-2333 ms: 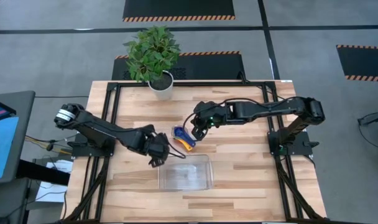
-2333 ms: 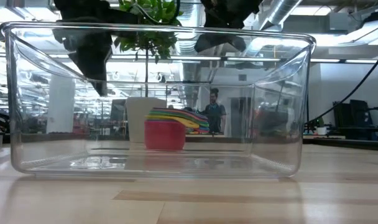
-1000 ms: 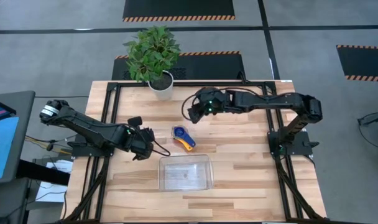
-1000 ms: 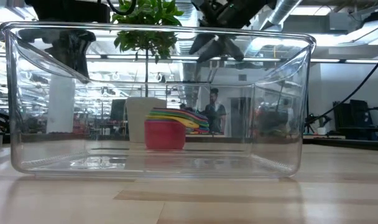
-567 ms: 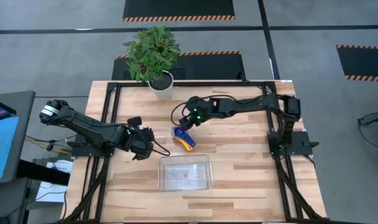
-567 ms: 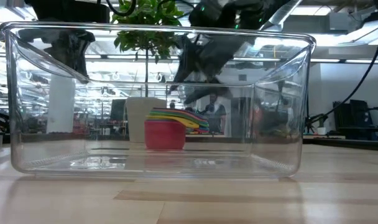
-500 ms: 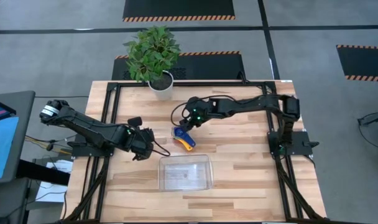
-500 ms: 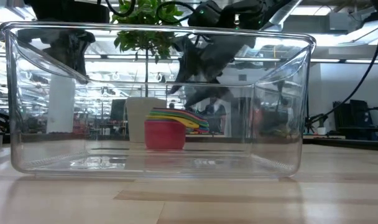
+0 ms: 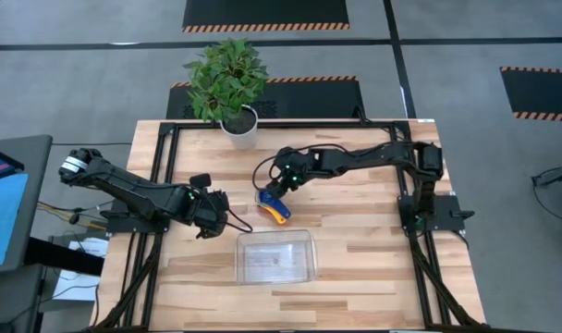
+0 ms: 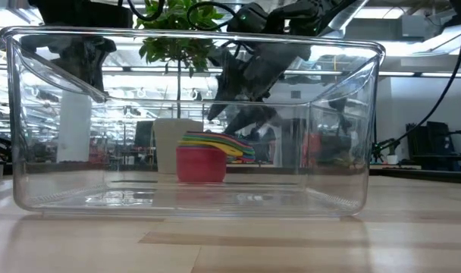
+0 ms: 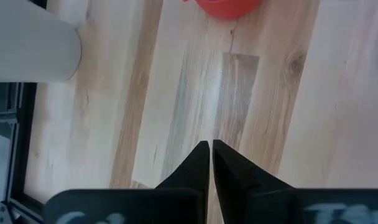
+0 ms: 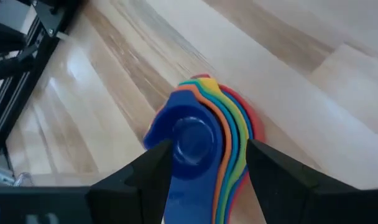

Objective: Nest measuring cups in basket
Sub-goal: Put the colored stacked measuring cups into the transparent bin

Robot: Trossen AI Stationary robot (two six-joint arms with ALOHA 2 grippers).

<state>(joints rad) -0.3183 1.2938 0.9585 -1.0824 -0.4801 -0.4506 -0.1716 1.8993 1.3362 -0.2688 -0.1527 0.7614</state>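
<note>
Your right gripper (image 12: 204,155) hangs partly open over the stacked measuring cups (image 12: 204,134) near the table's (image 9: 373,240) middle, outside the basket (image 9: 276,256), so you next go down and squeeze them, while your left gripper (image 11: 211,152) waits clenched and empty.

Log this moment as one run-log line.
cups: nested stack on table, beside basket | basket: no cups inside | right tool: open, straddling stack's blue top cup | left tool: shut, waiting aside
</note>
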